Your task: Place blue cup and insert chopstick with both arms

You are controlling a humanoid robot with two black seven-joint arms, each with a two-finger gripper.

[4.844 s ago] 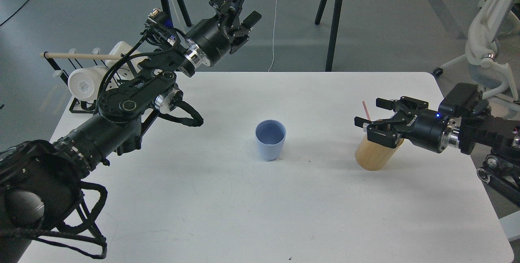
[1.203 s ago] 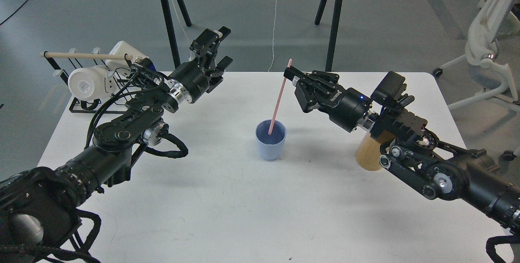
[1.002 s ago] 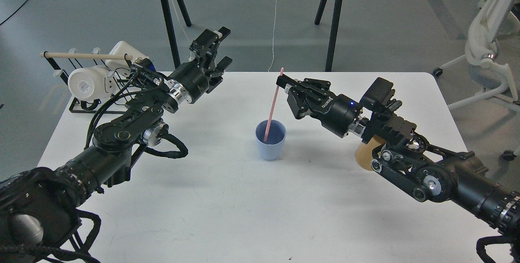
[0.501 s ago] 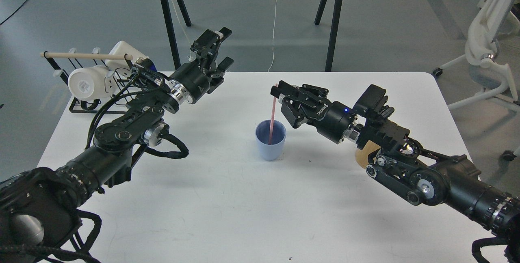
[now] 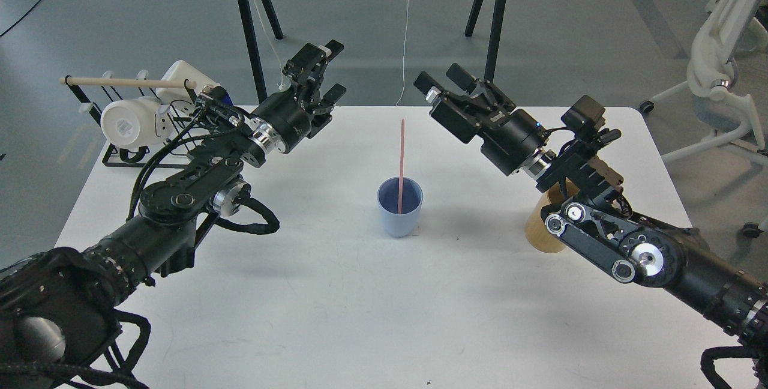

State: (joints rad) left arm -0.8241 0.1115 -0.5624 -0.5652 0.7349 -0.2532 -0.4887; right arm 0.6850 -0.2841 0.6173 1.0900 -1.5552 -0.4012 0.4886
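The pale blue cup [image 5: 399, 209] stands upright at the middle of the white table [image 5: 360, 305]. The pink chopstick [image 5: 401, 149] stands nearly upright inside it, its top well above the rim, free of any gripper. My right gripper [image 5: 441, 80] is open and empty, raised up and to the right of the stick's top. My left gripper [image 5: 321, 71] is open and empty, held high over the table's far left part, well apart from the cup.
A tan bamboo cylinder [image 5: 543, 236] stands at the right, partly hidden behind my right arm. A black rack with white mugs [image 5: 129, 122] and a pale wooden dowel [image 5: 129, 82] sits on the table's far left corner. A white chair [image 5: 720, 59] is at far right.
My right gripper lowered the pink chopstick into the blue cup, let go of it, opened and pulled up and back to the right. The left arm has moved lower.
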